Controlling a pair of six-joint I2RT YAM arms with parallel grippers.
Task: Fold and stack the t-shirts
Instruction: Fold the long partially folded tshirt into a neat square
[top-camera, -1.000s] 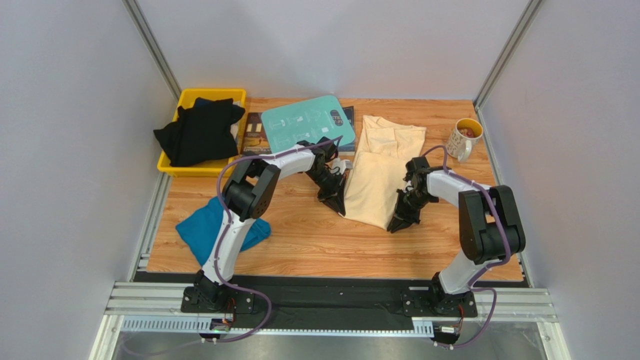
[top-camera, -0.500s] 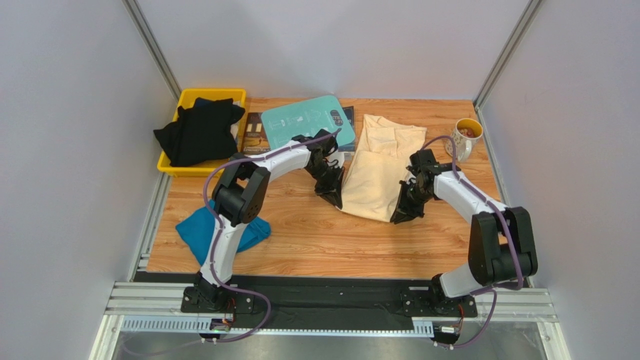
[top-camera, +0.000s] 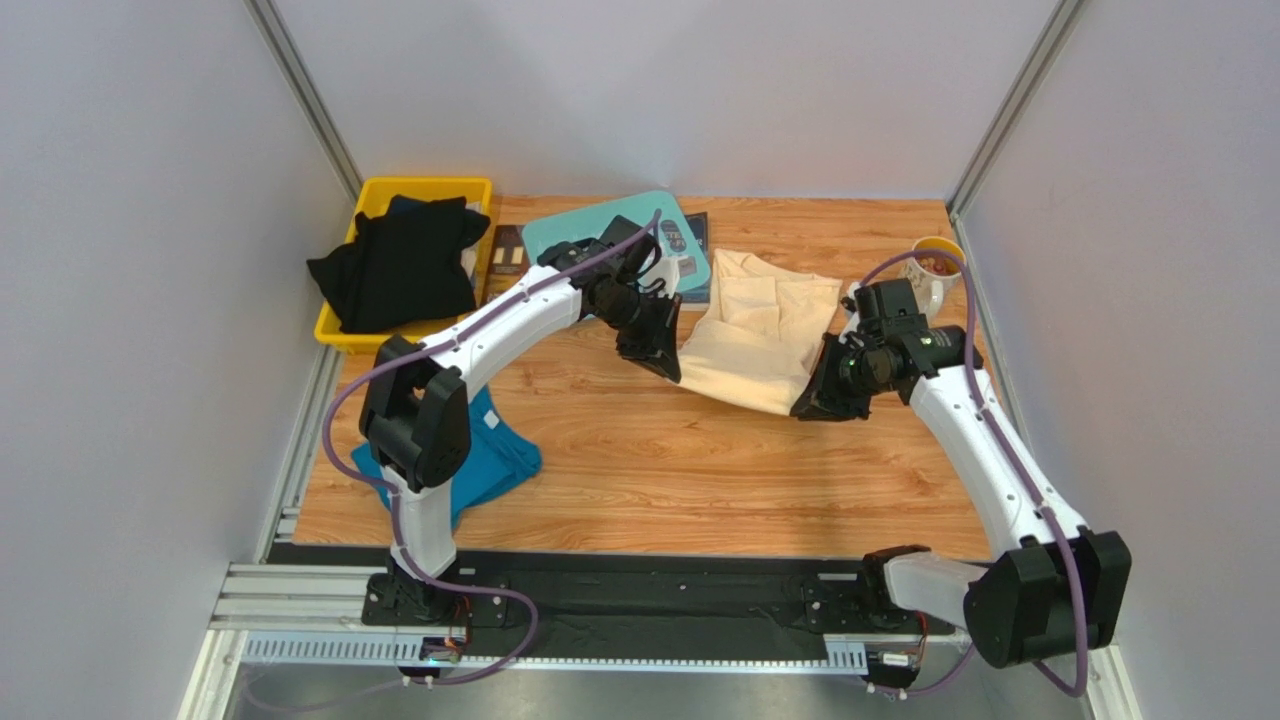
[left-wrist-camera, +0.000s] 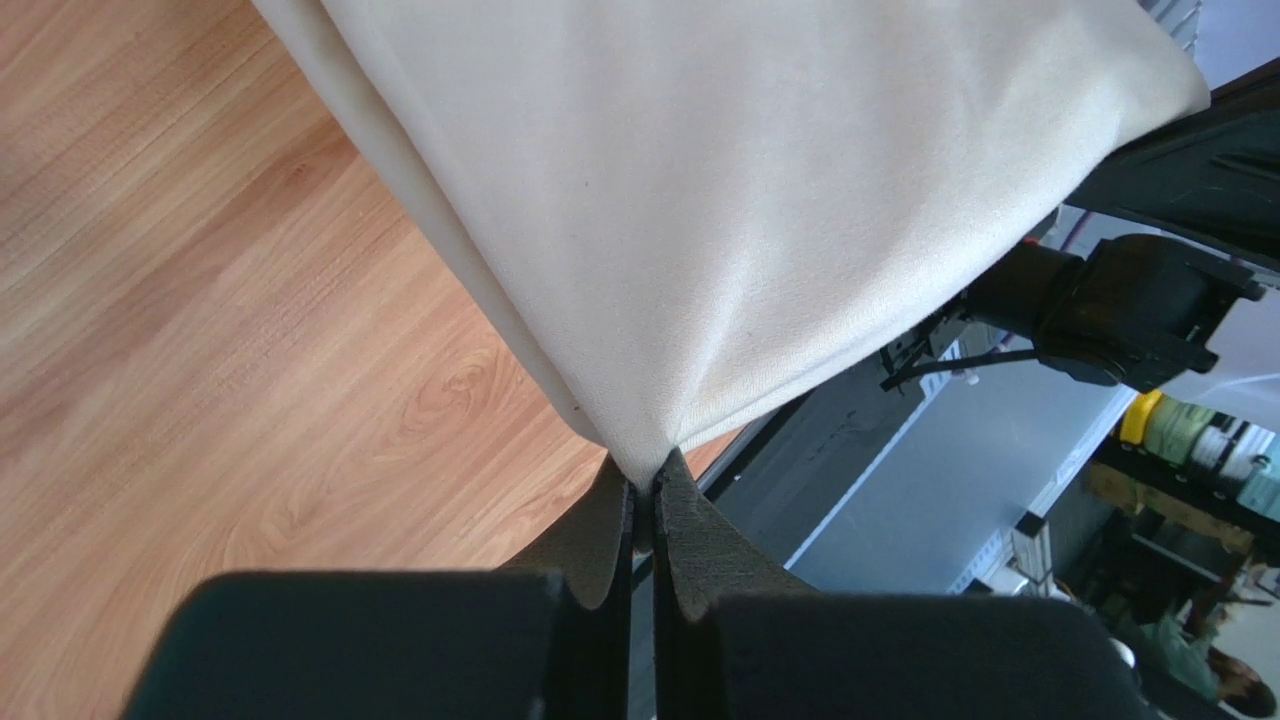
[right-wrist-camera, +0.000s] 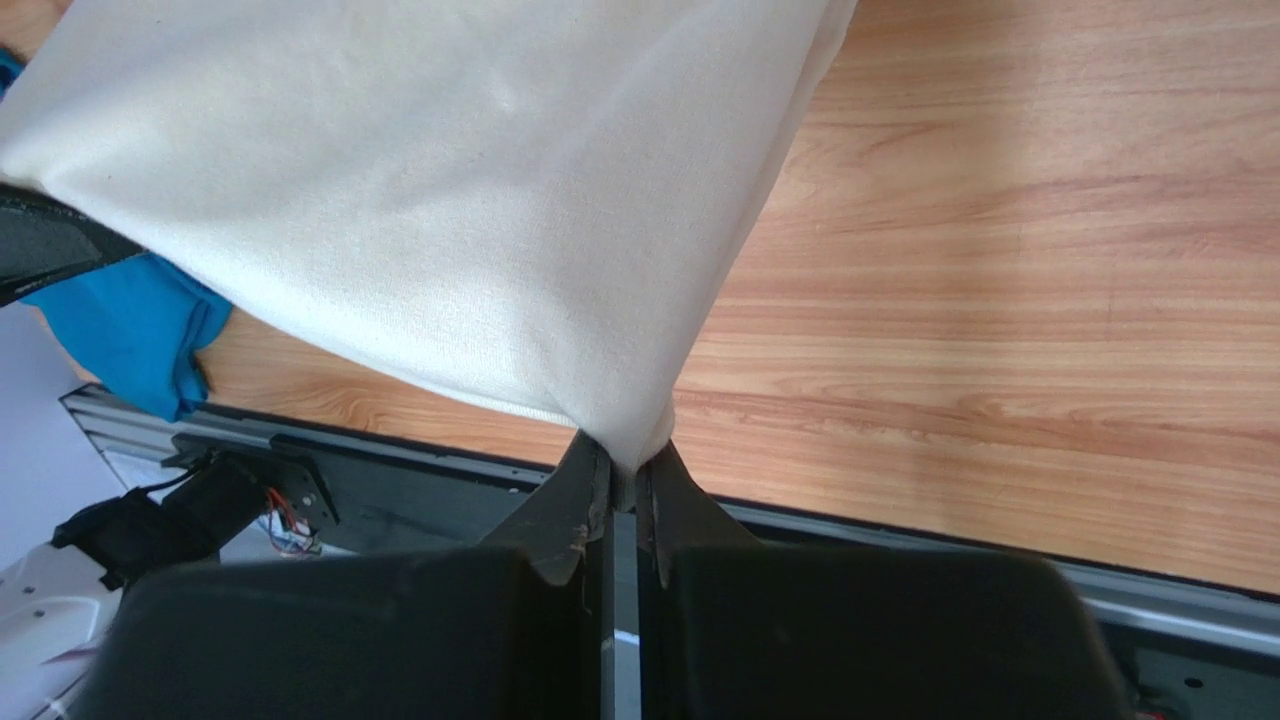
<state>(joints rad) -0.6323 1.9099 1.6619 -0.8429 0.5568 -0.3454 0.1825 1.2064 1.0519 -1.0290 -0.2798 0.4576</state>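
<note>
Cream-yellow soft short-sleeved t-shirt (top-camera: 759, 333) strung up by its near edge between the two grippers, sagging a bit in the middle, far end apparently lying on the wooden tabletop (top-camera: 631, 465). Left gripper (top-camera: 657, 357) pinched tight on the shirt's near left corner, fingers closed with nothing but cloth between them. Same deal with the right gripper (top-camera: 824, 402) on the near right corner. Plain enough in both wrist views, with fabric fanning out from each pinch.

Stuff around the shirt:
- Flat rigid teal board with white print (top-camera: 579, 228) just off its far left corner. Half covered by the left arm and lying on some dark flat thing (top-camera: 511, 248), can't tell what.
- Yellow plastic tray (top-camera: 451, 185) further left of the shirt, well apart, heaped with black t-shirts (top-camera: 394, 263) spilling over its rim.
- White mug with a yellow inside (top-camera: 944, 255) just right of the shirt's far end, partly hidden behind the right arm.
- Crumpled teal-blue t-shirt (top-camera: 504, 450) well off to the shirt's near left, by the table's left edge and partly under the left arm.

Room to move: bare wood all along the near side of the shirt, right down to the front edge of the table. Tighter on the far side, with the back wall close behind the shirt. Mug close in on the right, board close in on the far left.
</note>
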